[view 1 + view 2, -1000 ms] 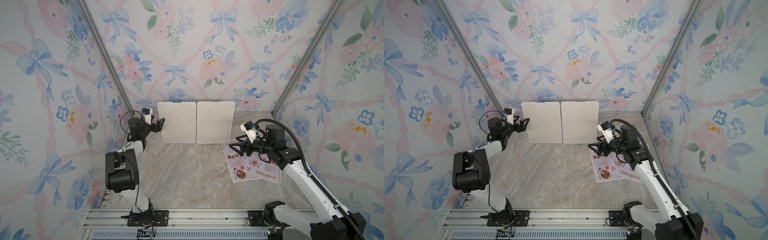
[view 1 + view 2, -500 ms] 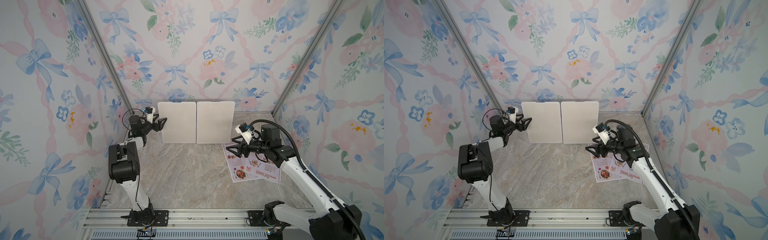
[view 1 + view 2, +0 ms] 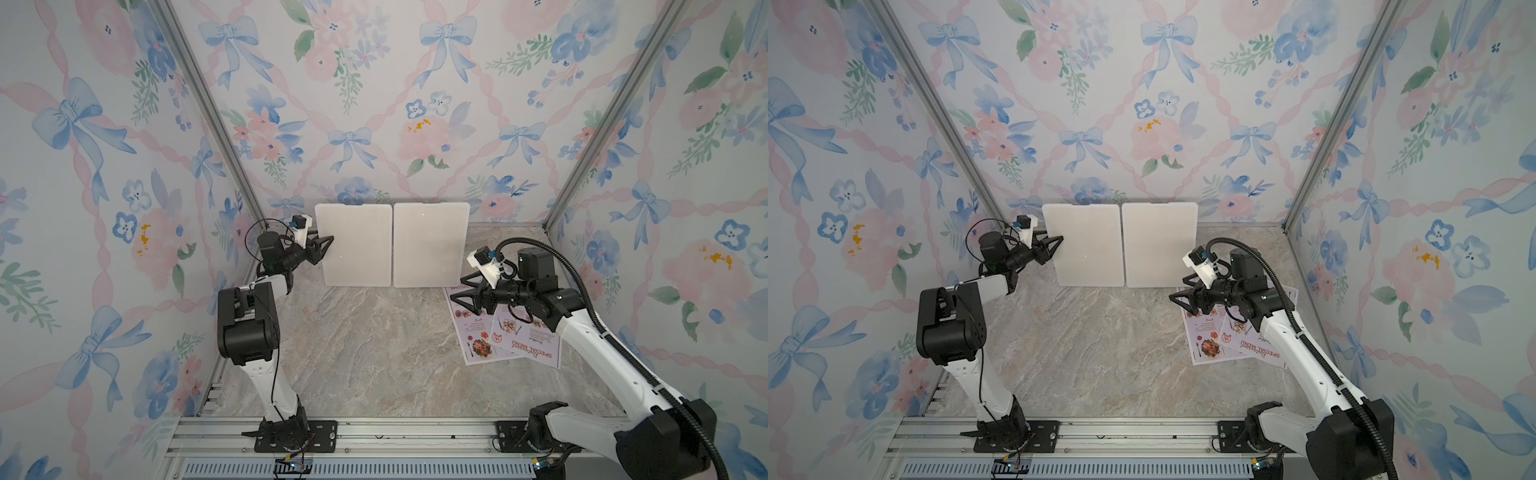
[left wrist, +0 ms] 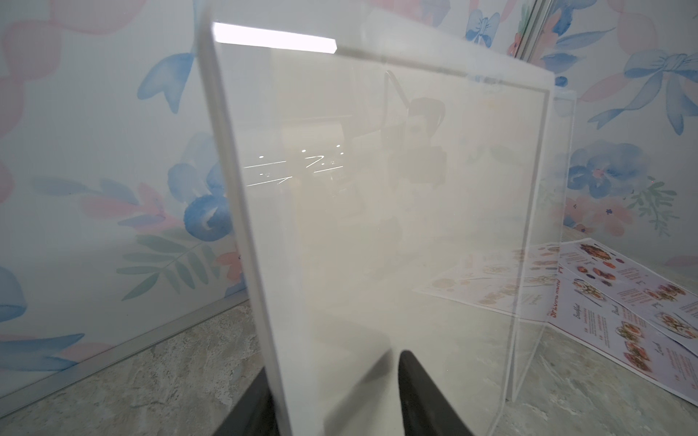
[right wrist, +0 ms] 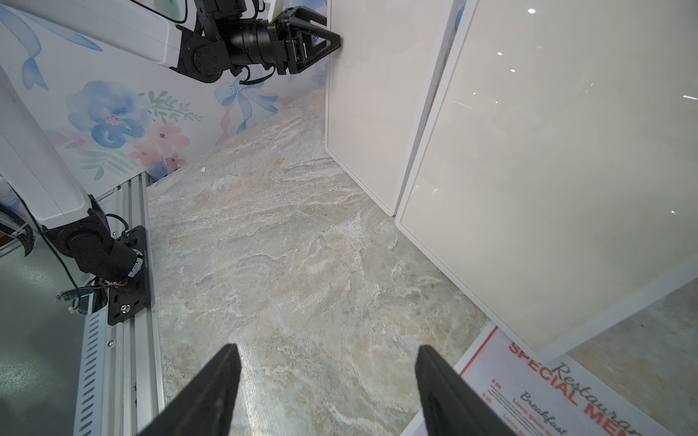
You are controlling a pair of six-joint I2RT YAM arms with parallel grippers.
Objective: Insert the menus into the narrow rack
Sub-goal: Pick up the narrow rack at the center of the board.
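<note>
Marble-patterned table fills the lower middle of my screen, with two frosted white racks standing upright side by side at its back edge, the left rack and the right rack almost touching. My left gripper is at the outer vertical edge of the left rack; in the left wrist view its black fingers sit one on each side of that panel, but I cannot tell whether they are pressing on it or only straddling it. My right gripper hangs over the table with its jaws wide apart and nothing between them, just in front of the right rack's lower corner. The menus lie flat on the table on the right side, two sheets overlapping at an angle, partly under my right arm and just in front of the right rack. In the right wrist view the orange-red "SPECIAL MENU" heading shows beside one finger. Neither sheet is in a rack.
</note>
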